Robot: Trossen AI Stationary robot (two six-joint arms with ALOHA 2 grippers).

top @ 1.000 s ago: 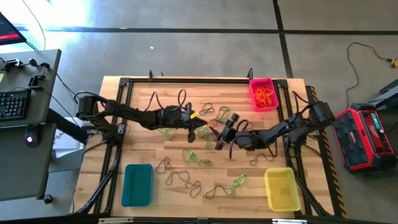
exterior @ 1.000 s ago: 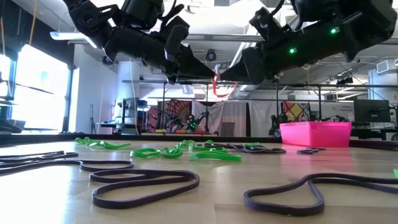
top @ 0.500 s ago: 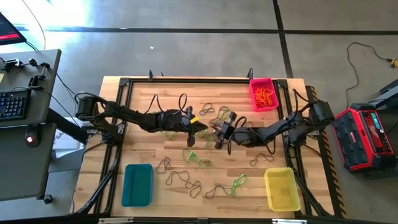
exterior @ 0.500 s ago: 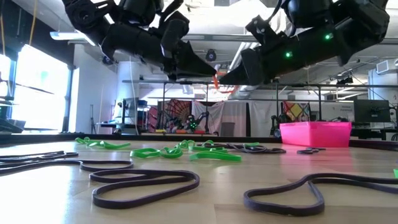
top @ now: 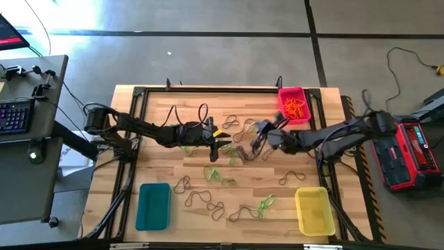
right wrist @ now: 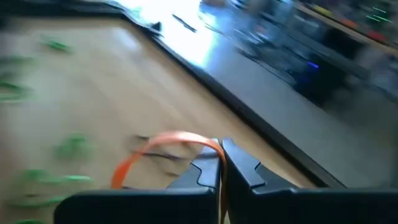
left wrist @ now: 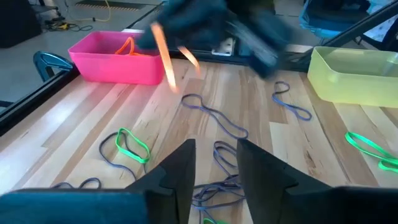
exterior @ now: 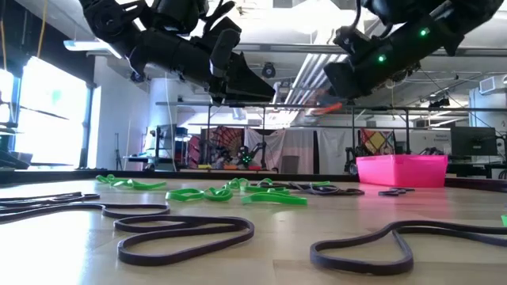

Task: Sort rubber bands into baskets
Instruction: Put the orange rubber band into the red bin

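The right gripper [right wrist: 220,163] is clamped on an orange rubber band [right wrist: 163,149], held in the air near the pink basket [top: 294,104]. The left gripper [left wrist: 213,163], farther from that basket above mid-counter [top: 173,167], has its fingers parted around nothing. Green and dark rubber bands [top: 220,177] lie scattered below.

In the right wrist view, the table [right wrist: 93,93] and the green bands [right wrist: 68,149] are smeared, so their shapes are not clear. The orange band [right wrist: 155,146] is cut where it goes behind the right gripper [right wrist: 221,163]. In the left wrist view, the right arm [left wrist: 217,31] is only a dark blur. The yellow basket [left wrist: 354,71] is cut by the picture's edge.
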